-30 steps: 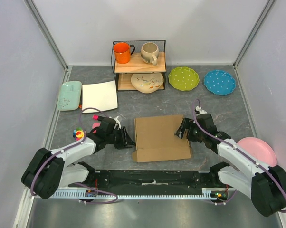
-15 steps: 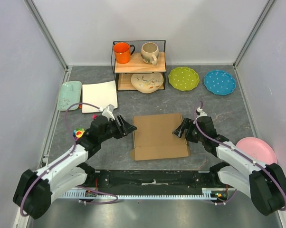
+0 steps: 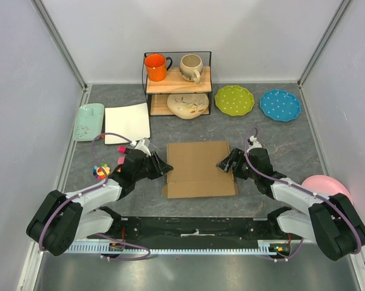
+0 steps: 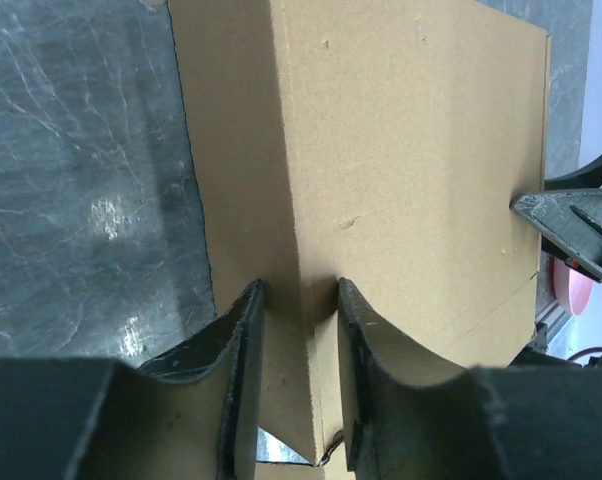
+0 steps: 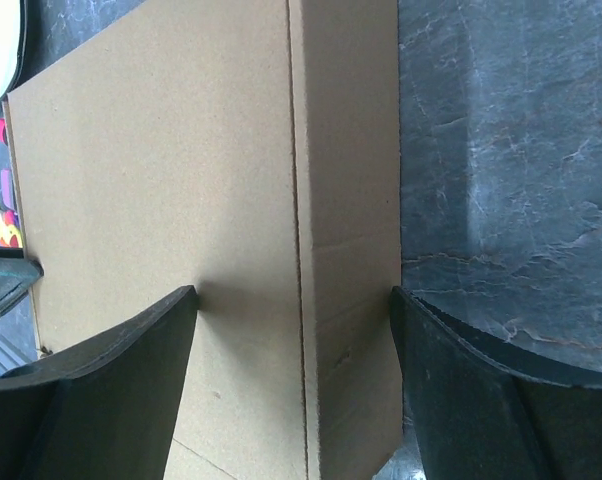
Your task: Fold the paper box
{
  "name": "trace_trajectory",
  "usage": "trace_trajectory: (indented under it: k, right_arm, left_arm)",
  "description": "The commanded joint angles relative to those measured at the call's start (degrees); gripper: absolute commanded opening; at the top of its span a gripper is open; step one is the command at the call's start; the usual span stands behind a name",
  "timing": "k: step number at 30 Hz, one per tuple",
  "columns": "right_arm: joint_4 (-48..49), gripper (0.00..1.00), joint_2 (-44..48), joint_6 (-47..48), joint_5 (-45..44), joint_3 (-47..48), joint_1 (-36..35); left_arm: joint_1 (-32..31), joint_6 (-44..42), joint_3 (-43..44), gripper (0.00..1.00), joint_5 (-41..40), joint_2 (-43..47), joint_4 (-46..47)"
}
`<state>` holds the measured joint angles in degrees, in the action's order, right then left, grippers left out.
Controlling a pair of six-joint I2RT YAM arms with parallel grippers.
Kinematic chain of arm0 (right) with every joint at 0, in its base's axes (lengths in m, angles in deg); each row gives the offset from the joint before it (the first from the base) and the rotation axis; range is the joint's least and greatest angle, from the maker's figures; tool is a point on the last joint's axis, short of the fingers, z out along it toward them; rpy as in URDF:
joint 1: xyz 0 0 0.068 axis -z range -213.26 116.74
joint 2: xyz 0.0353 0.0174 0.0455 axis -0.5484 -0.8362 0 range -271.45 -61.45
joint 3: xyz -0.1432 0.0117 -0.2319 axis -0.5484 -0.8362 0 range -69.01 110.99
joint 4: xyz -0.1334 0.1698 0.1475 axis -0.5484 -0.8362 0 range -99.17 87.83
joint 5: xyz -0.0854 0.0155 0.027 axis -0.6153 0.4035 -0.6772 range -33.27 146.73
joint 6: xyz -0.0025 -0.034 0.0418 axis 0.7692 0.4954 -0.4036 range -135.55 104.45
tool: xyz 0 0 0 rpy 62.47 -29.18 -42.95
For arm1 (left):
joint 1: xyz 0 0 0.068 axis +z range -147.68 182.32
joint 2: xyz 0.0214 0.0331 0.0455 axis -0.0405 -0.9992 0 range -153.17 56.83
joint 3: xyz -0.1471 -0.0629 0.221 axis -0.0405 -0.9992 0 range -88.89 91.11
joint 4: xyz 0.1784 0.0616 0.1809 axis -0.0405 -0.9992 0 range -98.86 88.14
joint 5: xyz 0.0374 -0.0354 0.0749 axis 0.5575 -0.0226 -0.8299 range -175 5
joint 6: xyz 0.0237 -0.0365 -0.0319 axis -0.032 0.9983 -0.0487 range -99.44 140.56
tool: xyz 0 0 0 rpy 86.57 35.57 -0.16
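Paper box (image 3: 199, 170) plain brown; left claw (image 4: 299, 296) pinches its edge.

The left fingers (image 4: 231, 350) clamp the folded edge of the paper box (image 4: 411, 150), which lies on the dark marbled desk (image 4: 81, 180).

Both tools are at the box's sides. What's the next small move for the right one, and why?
Probably close the right tool on the paper box's right side wall. Its jaws stand wide open astride that wall, gripping nothing, while the left tool appears to pinch the left edge.
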<state>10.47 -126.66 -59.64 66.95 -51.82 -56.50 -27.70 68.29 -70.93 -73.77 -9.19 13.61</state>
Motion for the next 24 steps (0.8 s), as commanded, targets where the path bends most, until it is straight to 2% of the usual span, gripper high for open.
trace_trajectory:
  k: [1,4,8,11,14,15,16,20,24]
  right_arm:
    - [-2.3,0.85,-1.8,1.6,-3.1,-1.0,-0.7]
    - [-5.5,0.90,-0.4,3.7,-7.1,2.0,-0.6]
    - [-6.6,0.90,-0.9,5.2,-8.5,5.1,0.7]
    - [-4.5,0.81,-4.0,5.7,-6.7,6.2,1.3]
    - [-1.1,0.67,-7.0,4.5,-5.7,5.2,1.3]
    - [0.1,0.60,-7.6,4.0,-5.5,4.8,1.4]
    - [1.8,0.57,-8.4,3.6,-5.4,4.2,1.3]
    - [4.2,0.53,-12.0,2.3,-4.6,4.1,1.3]
    - [3.8,0.54,-12.5,2.2,-4.9,4.9,1.3]
  left_arm:
    - [-0.1,-4.0,0.9,0.31,-5.8,-1.7,-0.5]
    - [-0.1,-4.0,1.5,0.30,-7.6,-0.4,-1.8]
    - [-0.1,-5.1,3.7,0.30,-8.8,-1.2,-3.8]
    - [-0.1,-5.2,5.1,0.30,-8.4,-3.1,-4.2]
    - [-0.1,-4.4,5.1,0.29,-8.2,-5.2,-2.4]
    - [-0.1,-4.2,5.1,0.29,-8.4,-5.7,-1.8]
    - [0.0,-4.0,5.4,0.29,-8.5,-6.3,-1.2]
    - [0.0,-4.1,8.1,0.29,-9.2,-9.8,-0.5]
    - [0.8,-4.5,11.4,0.28,-9.1,-12.6,-1.9]
